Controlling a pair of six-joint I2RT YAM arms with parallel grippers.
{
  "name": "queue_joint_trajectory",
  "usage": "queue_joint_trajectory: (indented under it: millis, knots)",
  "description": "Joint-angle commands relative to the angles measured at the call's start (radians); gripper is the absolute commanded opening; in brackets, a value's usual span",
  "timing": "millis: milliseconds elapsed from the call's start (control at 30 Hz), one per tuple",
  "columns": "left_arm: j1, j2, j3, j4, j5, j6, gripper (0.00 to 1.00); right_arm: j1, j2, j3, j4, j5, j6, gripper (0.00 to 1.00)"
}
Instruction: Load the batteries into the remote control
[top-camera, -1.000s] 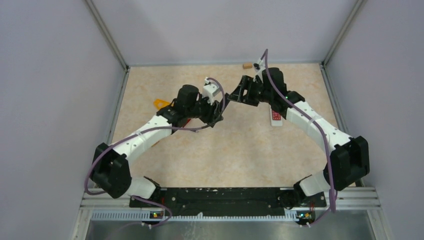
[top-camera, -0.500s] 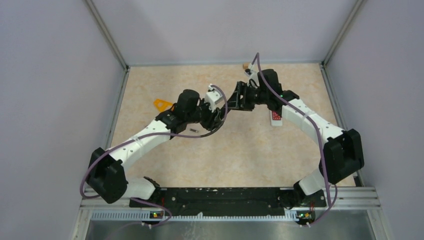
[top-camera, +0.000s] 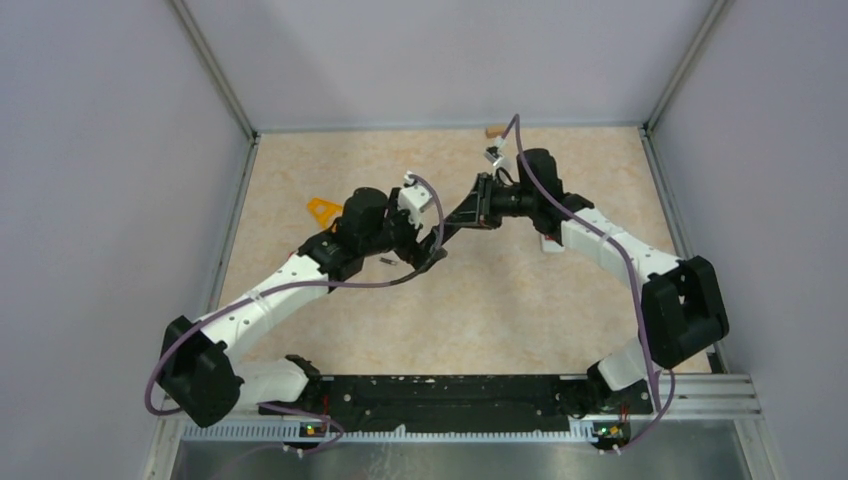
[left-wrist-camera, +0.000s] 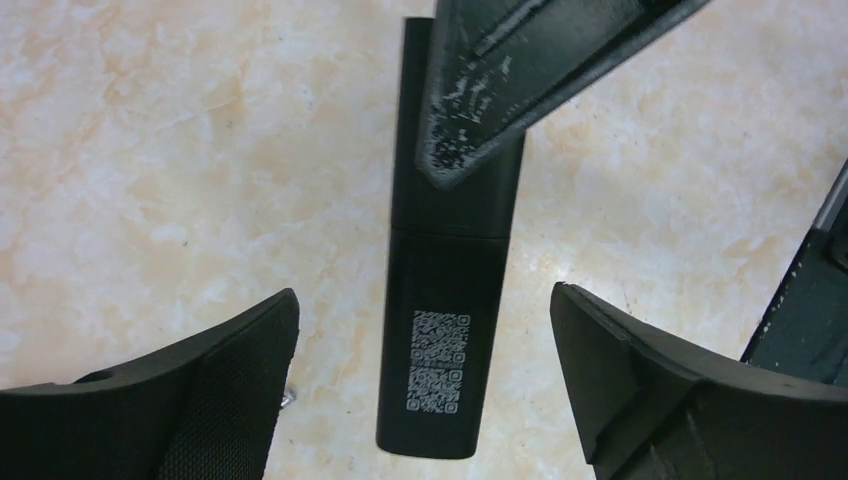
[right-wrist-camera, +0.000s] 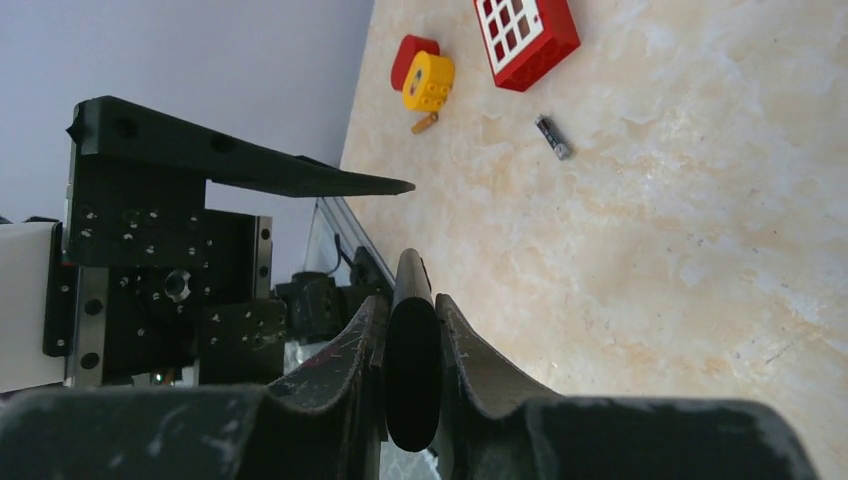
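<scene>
The remote control (left-wrist-camera: 445, 300) is a slim black bar with a white QR code on its back, held well above the table. My right gripper (right-wrist-camera: 410, 305) is shut on it; the remote control (right-wrist-camera: 410, 385) shows edge-on, pinched between both fingers. In the left wrist view one right finger (left-wrist-camera: 480, 90) covers the remote's far end. My left gripper (left-wrist-camera: 422, 300) stands wide open around the near end, with clear gaps on both sides. One battery (right-wrist-camera: 553, 137), a tiny dark cylinder, lies on the table, also visible as battery (top-camera: 387, 261) by the left arm.
A red block with a white grid (right-wrist-camera: 525, 30) and a red and yellow brick (right-wrist-camera: 425, 75) lie beyond the battery. An orange piece (top-camera: 322, 209) sits left of the left arm. A white and red item (top-camera: 550, 240) lies under the right arm. A small brown object (top-camera: 492, 130) is at the back wall.
My left gripper has opened and let go of the remote control. My right gripper has closed on its far end. Both arms have shifted slightly towards the front.
</scene>
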Motion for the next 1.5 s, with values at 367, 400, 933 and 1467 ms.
queue_joint_trajectory:
  millis: [367,400,933,1467]
  knots:
    - [0.206,-0.123,-0.036,0.433,0.152,-0.846,0.97,-0.044,-0.301,-0.242,0.742,0.391,0.292,0.0]
    - [0.209,-0.129,-0.047,0.486,0.168,-0.893,0.97,-0.044,-0.308,-0.268,0.79,0.417,0.324,0.01]
    - [0.21,0.016,-0.059,0.981,0.202,-1.225,0.72,-0.004,-0.206,-0.39,1.28,0.427,0.618,0.01]
    - [0.21,0.047,-0.097,1.136,0.19,-1.292,0.28,0.057,-0.16,-0.386,1.232,0.453,0.587,0.01]
